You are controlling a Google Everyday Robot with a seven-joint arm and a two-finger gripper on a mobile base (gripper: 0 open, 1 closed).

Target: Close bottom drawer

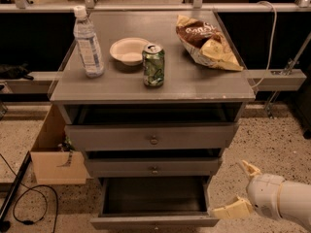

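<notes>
Closing the bottom drawer (154, 200), which stands pulled far out, needs one straight push. You bring the gripper (240, 191), just right of its front with fingers (231, 210) spread and empty, before the front's middle and press evenly.

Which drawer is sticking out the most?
The bottom drawer: pulled far out, dark inside showing, hand hovering by its right corner. Top drawer and middle drawer barely stick out.

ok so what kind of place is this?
Probably a lab or office test area: speckled hard floor, loose cable and cardboard box beside a grey cabinet. The gripper hangs open near the floor, beside the pulled-out bottom drawer.
</notes>
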